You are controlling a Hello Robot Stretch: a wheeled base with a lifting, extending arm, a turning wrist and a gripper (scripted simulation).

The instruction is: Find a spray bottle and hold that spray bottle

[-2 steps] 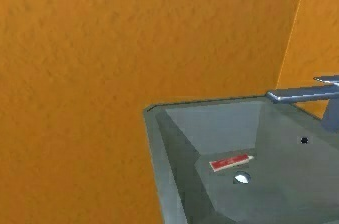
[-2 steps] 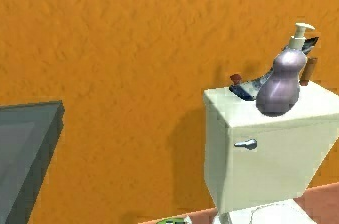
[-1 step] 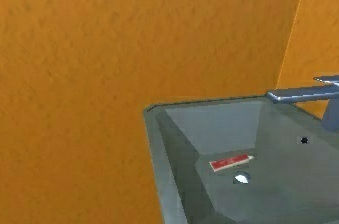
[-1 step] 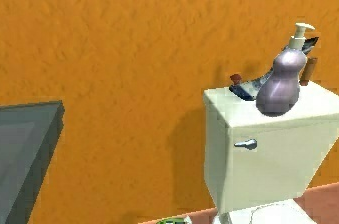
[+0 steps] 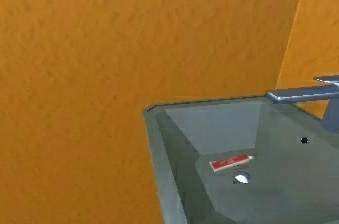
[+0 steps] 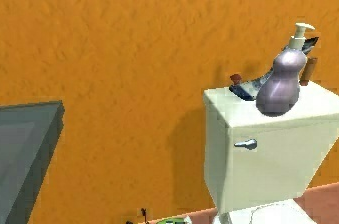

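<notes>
Forward view: grey sink (image 5: 177, 150) set against an orange wall (image 5: 67, 90), near a corner. Metal faucet (image 5: 315, 92) reaches over the basin from the view's right. A small flat red-and-white item (image 5: 230, 161) lies in the basin, just above the drain (image 5: 242, 179).

Arm side view: cream toilet tank (image 6: 267, 150) with a silver flush lever (image 6: 244, 144) stands against the same orange wall. A purple bottle (image 6: 282, 82) with a white nozzle top stands upright on the tank lid. It is the only candidate for the spray bottle, and the head type is unclear. Dark flat objects (image 6: 242, 88) lie on the lid behind it, identity uncertain. The sink's corner sits at this view's left.

Gripper state: cannot tell.
</notes>
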